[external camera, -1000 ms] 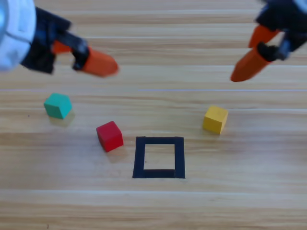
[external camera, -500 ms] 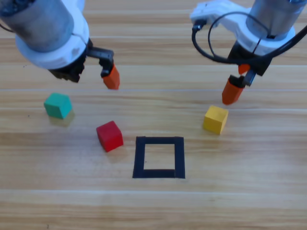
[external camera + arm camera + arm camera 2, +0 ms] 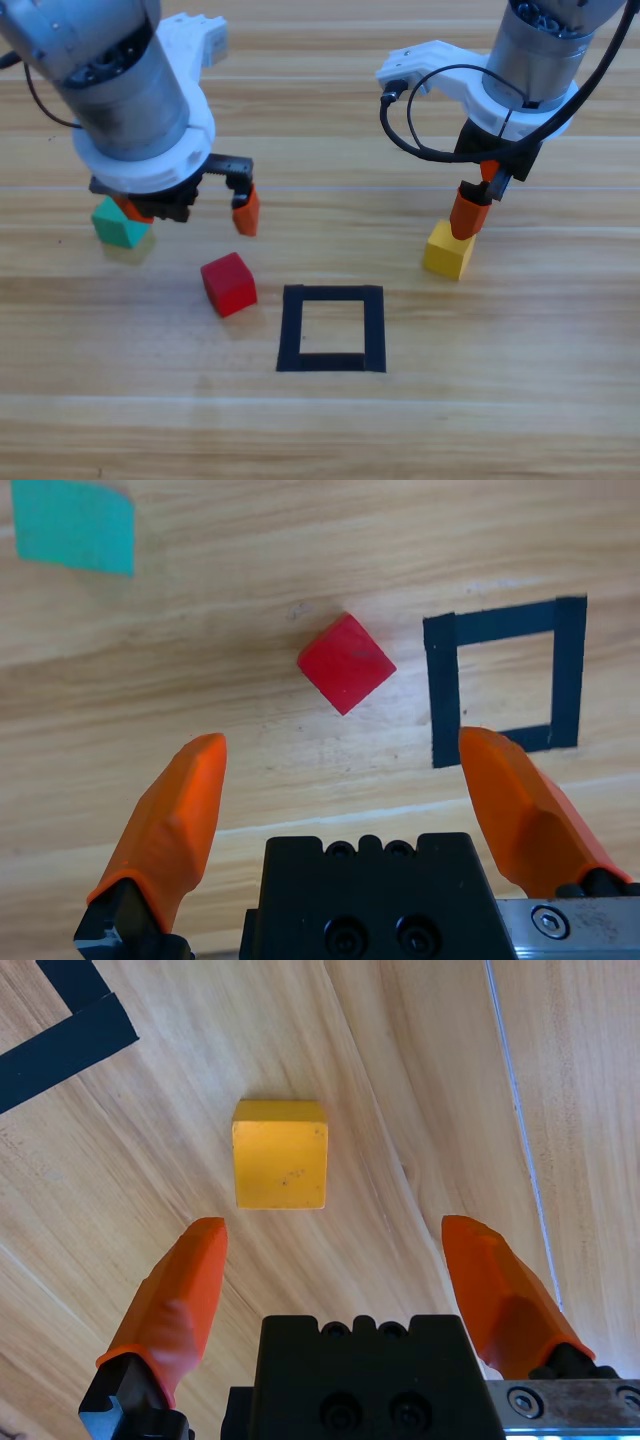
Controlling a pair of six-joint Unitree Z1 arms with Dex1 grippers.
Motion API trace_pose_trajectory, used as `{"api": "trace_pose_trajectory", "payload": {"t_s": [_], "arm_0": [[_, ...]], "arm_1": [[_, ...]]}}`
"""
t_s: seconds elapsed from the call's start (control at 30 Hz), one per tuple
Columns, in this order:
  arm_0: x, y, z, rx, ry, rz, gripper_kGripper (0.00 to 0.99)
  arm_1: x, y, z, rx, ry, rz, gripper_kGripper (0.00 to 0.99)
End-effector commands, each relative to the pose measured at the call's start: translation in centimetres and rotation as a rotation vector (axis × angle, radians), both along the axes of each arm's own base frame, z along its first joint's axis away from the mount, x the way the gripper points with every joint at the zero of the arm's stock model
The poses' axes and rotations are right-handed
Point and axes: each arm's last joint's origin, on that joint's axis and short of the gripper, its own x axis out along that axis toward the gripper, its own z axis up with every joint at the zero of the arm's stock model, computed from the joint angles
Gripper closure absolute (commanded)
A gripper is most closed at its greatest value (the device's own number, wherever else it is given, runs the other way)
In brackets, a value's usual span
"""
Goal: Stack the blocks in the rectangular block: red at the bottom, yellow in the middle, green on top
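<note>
Black tape square (image 3: 332, 328) sits nearest on the wooden surface (image 3: 500, 420), nothing inside it. Red cube (image 3: 229, 284) just left of it, not touching. Yellow cube (image 3: 449, 250) up and to its right, green cube (image 3: 121, 222) far left. Left tool (image 3: 345, 765) wide open, holding nothing, hovering above the red cube. Right tool (image 3: 335, 1245) wide open, holding nothing, over the yellow cube.
</note>
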Motion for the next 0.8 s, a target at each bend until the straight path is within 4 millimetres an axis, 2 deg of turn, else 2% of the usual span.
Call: {"api": "trace_pose_trajectory", "payload": {"t_s": [0.03, 0.2, 0.37, 0.57, 0.8], "arm_0": [[2.5, -1.5, -3.3, 0.009, 0.088, 0.224, 0.0], [3.9, -2.9, -4.9, 0.0, 0.14, 0.433, 0.0], [5.4, -4.2, -6.5, 0.017, 0.185, 0.556, 0.0], [6.9, -3.7, -7.8, 0.004, 0.223, 0.644, 0.0], [8.5, -2.3, -9.0, 0.001, 0.264, 0.706, 0.001]], "arm_1": [[-0.6, 1.6, -3.2, -0.048, 0.082, 0.04, 0.04], [-1.2, 2.3, -3.7, -0.051, 0.106, 0.061, 0.04], [-1.7, 2.9, -4.7, -0.069, 0.133, 0.085, 0.04], [-1.3, 3.2, -5.8, -0.081, 0.145, 0.088, 0.04], [0.1, 4.5, -8.7, -0.112, 0.183, 0.087, 0.042]]}}
